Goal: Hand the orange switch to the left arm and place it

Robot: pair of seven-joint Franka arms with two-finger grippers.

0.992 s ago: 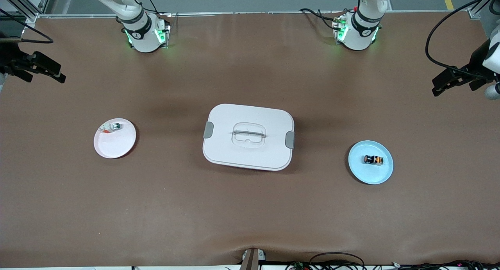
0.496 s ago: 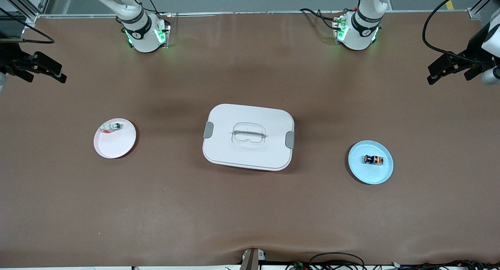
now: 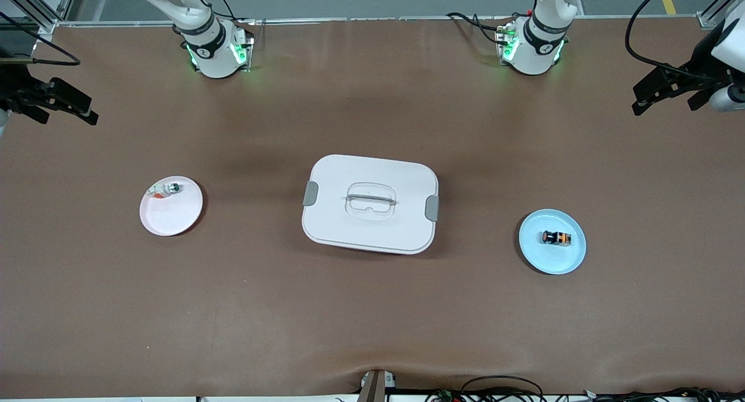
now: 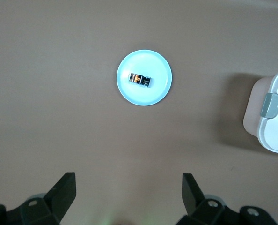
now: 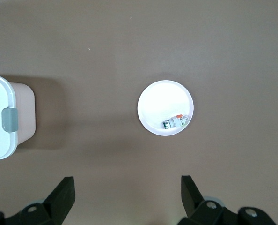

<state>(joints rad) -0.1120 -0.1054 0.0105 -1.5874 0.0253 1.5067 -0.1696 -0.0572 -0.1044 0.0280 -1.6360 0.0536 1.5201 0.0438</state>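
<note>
The orange switch (image 3: 556,238) lies on a light blue plate (image 3: 541,256) toward the left arm's end of the table. It also shows in the left wrist view (image 4: 141,80) on that plate (image 4: 153,93). The white lidded box (image 3: 370,203) stands at the table's middle. My left gripper (image 3: 663,102) is open and empty, high in the air over the left arm's end of the table, well apart from the switch; its own view shows it open (image 4: 128,185). My right gripper (image 3: 61,108) is open and empty, waiting over the right arm's end (image 5: 128,187).
A pale pink plate (image 3: 174,216) toward the right arm's end holds a small white-grey part (image 3: 169,188); the part also shows in the right wrist view (image 5: 175,122). The box's clipped ends show in both wrist views (image 4: 274,112) (image 5: 1,117). Cables lie along the table's near edge.
My left gripper has moved toward the bases' side of the table and slightly inward, still open. The right gripper, switch, plates and box have not moved.
</note>
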